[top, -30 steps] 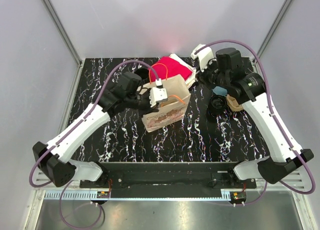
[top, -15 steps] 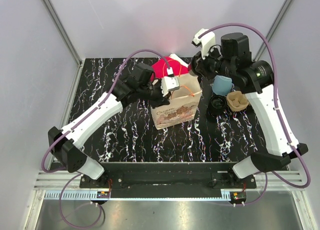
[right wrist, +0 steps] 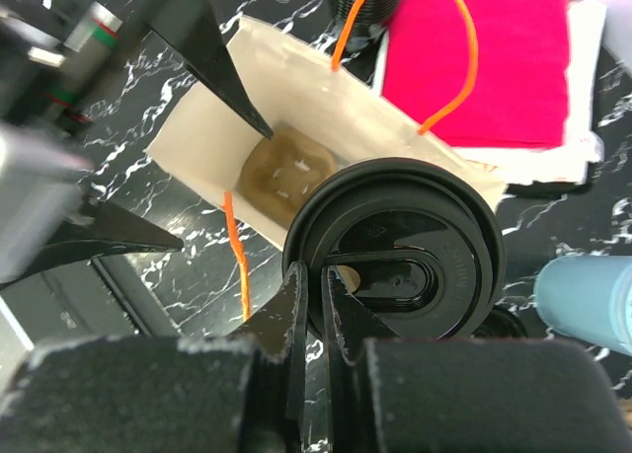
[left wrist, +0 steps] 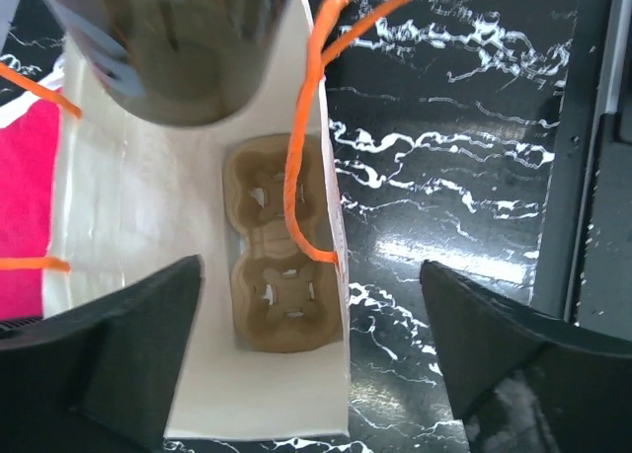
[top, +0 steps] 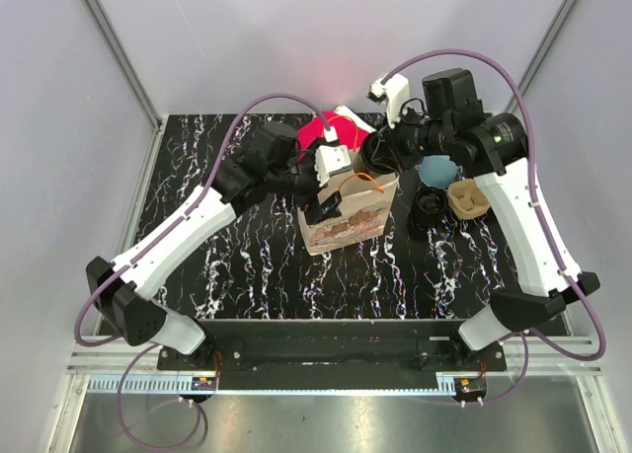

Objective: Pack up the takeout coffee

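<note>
A brown paper bag (top: 348,214) with orange handles stands open in the middle of the table. A cardboard cup carrier (left wrist: 281,251) lies on its floor. My right gripper (right wrist: 324,287) is shut on the rim of a takeout coffee cup with a black lid (right wrist: 395,244), which hangs over the bag's mouth (top: 378,155). The cup's base (left wrist: 168,48) shows in the left wrist view, just above the opening. My left gripper (left wrist: 308,275) is open above the bag's near end, with one side wall between its spread fingers and nothing gripped.
A pink cloth (top: 318,132) on white packaging lies behind the bag. Right of the bag are a light blue cup (top: 437,165), a second cardboard carrier (top: 467,198) and a black cup (top: 428,206). Pale enclosure walls ring the table.
My left gripper has opened and let go of the bag after dragging it right. My right gripper has carried the coffee cup left over the bag's mouth.
</note>
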Robot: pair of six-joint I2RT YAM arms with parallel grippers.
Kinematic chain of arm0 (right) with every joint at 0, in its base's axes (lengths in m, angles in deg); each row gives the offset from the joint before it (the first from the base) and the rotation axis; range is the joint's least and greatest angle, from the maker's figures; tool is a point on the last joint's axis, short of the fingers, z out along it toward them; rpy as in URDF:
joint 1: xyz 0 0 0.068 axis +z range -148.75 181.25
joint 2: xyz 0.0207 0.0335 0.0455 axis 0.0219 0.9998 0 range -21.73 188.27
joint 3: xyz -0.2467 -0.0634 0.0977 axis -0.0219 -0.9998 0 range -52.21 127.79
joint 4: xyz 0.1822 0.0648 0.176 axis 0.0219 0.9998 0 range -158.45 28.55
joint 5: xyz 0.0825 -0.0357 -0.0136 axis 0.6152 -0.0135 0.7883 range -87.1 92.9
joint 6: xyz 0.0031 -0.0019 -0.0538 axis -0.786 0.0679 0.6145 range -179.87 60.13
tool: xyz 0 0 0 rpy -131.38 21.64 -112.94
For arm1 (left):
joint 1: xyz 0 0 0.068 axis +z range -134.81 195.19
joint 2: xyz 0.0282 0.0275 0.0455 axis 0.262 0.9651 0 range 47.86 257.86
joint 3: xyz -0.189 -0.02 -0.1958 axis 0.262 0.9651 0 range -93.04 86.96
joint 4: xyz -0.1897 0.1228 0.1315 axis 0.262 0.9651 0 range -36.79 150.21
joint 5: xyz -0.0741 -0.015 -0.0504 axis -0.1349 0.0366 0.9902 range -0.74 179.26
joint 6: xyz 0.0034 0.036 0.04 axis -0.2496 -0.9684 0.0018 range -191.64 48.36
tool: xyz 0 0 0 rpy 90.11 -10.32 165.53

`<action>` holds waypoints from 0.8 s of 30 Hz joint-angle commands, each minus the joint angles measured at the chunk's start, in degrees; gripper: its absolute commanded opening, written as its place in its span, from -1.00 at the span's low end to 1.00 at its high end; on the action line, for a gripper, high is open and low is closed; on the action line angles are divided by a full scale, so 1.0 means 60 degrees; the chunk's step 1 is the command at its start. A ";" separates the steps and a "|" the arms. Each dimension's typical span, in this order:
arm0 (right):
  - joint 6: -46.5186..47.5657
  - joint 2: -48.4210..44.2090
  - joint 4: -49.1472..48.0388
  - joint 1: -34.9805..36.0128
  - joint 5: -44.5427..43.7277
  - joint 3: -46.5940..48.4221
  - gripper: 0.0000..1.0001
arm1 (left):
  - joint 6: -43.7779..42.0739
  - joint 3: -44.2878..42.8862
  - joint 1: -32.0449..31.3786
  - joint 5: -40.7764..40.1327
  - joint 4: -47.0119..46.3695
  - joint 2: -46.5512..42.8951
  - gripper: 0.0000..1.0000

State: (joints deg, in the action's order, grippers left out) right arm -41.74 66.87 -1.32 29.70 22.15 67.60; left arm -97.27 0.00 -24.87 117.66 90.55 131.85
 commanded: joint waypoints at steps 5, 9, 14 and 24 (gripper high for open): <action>-0.0223 0.1008 0.0529 0.0049 0.0089 0.0612 -1.00 | 0.0009 -0.0347 0.0010 -0.0471 -0.0628 -0.0930 0.98; -0.0341 0.1464 0.0896 0.0049 -0.0014 0.1213 -1.00 | -0.0079 -0.0083 0.0215 -0.0647 -0.0657 -0.1414 0.98; -0.0487 0.1932 0.0925 0.0049 -0.0014 0.1476 -1.00 | -0.0079 0.0269 0.0683 -0.0384 -0.0730 -0.1853 0.98; -0.0502 0.2460 0.1072 0.0181 -0.0380 0.1258 -1.00 | -0.0021 0.0972 0.1108 -0.0734 -0.1052 -0.2162 0.98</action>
State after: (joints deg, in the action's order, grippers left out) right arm -44.12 80.85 4.71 29.92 21.87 74.59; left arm -97.66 5.12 -19.93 115.15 88.04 120.22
